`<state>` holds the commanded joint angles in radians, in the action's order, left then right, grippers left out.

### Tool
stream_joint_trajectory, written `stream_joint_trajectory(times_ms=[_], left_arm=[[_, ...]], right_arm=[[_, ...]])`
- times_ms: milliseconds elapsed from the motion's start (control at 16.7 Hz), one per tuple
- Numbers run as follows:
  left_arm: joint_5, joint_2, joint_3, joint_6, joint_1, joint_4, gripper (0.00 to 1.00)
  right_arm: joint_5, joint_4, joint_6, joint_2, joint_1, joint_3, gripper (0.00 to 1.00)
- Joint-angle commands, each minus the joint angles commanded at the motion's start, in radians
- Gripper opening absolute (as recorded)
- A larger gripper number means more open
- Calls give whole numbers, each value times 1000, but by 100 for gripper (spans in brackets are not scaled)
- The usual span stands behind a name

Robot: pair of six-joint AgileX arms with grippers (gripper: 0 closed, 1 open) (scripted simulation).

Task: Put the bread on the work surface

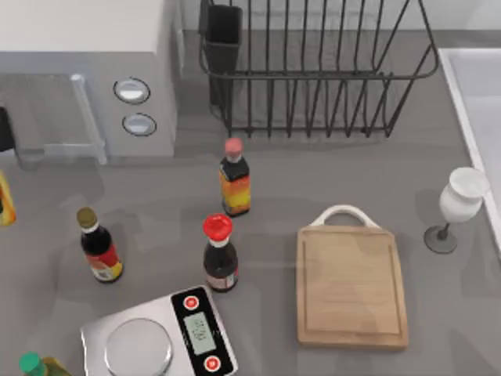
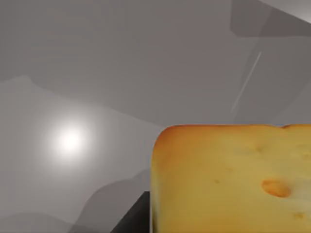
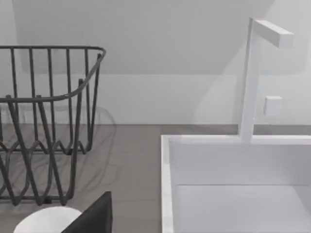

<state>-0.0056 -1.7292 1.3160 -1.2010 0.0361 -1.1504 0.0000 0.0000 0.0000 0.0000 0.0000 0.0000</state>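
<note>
Left wrist view: the bread (image 2: 233, 179) sits right up against the camera with a dark finger (image 2: 133, 218) edge beside it. We read that as our left claw clamped on the slice, though the jaws themselves are hidden.

In the top view a sliver of yellow at the far left edge looks like the same slice (image 1: 6, 200). The cutting board (image 1: 352, 286) lies bare, well to the right, past the red-capped bottle (image 1: 220, 254) and the scale (image 1: 156, 337). Its long axis runs handle-to-near-edge.

So the carry goes rightward, clearing the bottles. The left arm has the bread; we can't tell the right claw's state, parked by the sink (image 3: 233, 184).
</note>
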Motion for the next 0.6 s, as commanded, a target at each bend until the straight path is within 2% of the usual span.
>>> stream_joint_trajectory(times_ms=[300,600], left_arm=[[-28,16,86,282,-81,-39,0],[-68,-1,238,744,-214,-84,0]], right_arm=[[0,0,0,0,0,0,100],[0,0,0,0,0,0,100]])
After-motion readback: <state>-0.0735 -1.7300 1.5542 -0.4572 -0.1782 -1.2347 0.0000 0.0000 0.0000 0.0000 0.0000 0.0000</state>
